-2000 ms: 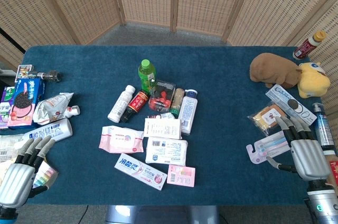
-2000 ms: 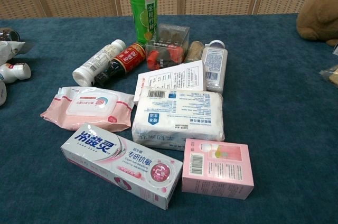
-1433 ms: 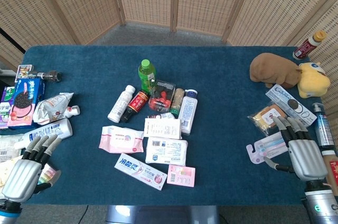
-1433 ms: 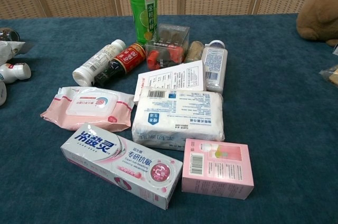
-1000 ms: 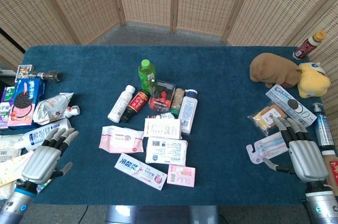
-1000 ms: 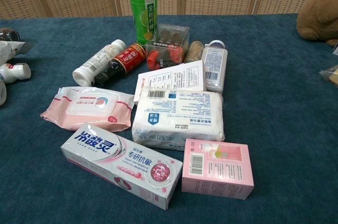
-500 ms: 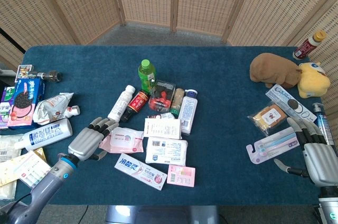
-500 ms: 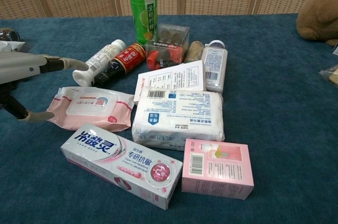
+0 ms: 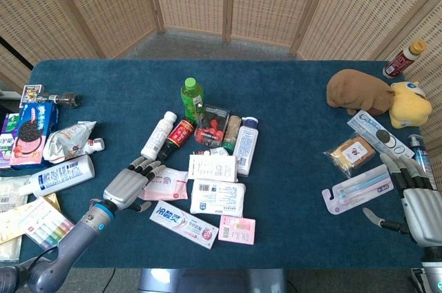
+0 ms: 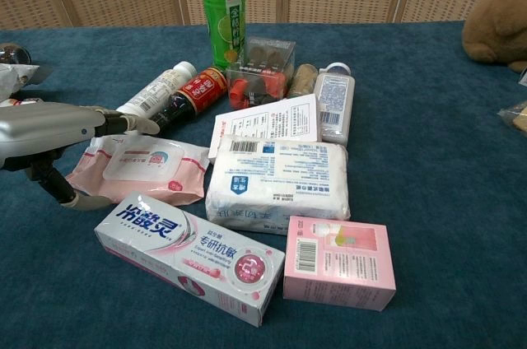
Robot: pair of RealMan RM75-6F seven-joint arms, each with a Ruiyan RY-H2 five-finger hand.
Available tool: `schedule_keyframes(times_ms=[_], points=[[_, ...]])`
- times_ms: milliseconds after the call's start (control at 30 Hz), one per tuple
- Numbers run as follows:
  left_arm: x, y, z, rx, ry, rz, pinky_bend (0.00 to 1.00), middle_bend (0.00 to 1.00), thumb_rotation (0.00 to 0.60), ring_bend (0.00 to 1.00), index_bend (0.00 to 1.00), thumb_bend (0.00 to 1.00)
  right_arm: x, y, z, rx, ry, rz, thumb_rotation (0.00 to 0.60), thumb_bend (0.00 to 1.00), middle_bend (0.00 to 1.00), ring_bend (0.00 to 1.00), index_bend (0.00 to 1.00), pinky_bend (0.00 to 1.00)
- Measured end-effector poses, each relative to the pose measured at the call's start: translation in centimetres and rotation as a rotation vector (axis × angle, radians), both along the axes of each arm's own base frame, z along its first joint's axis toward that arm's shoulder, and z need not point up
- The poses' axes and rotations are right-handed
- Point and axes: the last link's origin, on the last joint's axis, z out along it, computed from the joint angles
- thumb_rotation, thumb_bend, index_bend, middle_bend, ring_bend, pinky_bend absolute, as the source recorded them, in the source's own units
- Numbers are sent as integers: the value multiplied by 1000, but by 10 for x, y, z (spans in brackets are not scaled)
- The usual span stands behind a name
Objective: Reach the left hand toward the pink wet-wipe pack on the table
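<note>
- Currently the reach looks nearly complete: the left hand (image 9: 128, 185) sits at the left end of the soft pink wet-wipe pack with the white flip lid (image 9: 164, 184), fingers extended around that end.
- Chest view: the left hand (image 10: 49, 130) is down at table height at the pack's left end; fingertips (image 10: 136, 125) are at its upper-left corner, the thumb drops down beside its left edge. Whether anything actually touches cannot be told.
- Hand state: fingers apart and stretched out, holding nothing.
- Right hand (image 9: 420, 206): raised at the right table edge, fingers spread, nothing in it, well apart from the pack.
- Pack location: lying flat on the dark blue cloth-covered table (image 9: 290, 168), left of centre; a white and pink toothpaste carton (image 9: 184, 224) lies just in front of it, a white tissue pack with blue print (image 9: 217, 197) just to its right, and a dark red-labelled bottle (image 9: 177, 137) lies beyond it.
- Pack appearance: crinkled pink film with crimped ends, a rounded white lid on top, closed as far as can be seen; judged soft and likely to yield under the fingers.
- Next move, as judged: a short advance to centre the palm over the lid, keeping low without nudging the toothpaste carton or the bottle.
</note>
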Motion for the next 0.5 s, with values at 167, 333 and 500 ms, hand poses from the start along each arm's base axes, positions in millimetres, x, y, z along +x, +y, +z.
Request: schedule_keyframes(times_ms=[167, 333, 500], points=[[1, 5, -12, 9, 12, -9, 0, 0, 531, 0, 0, 328, 1, 1, 0, 7, -20, 3, 517, 202, 0, 0, 0, 0], [7, 11, -25, 23, -9, -14, 87, 196, 600, 316, 152, 328, 1, 5, 4, -9, -26, -2, 520, 201, 0, 0, 0, 0], [5, 15, -29, 38, 6, -15, 501, 450, 600, 598, 438, 329, -1, 10, 7, -20, -55, -11, 519, 201, 0, 0, 0, 0]])
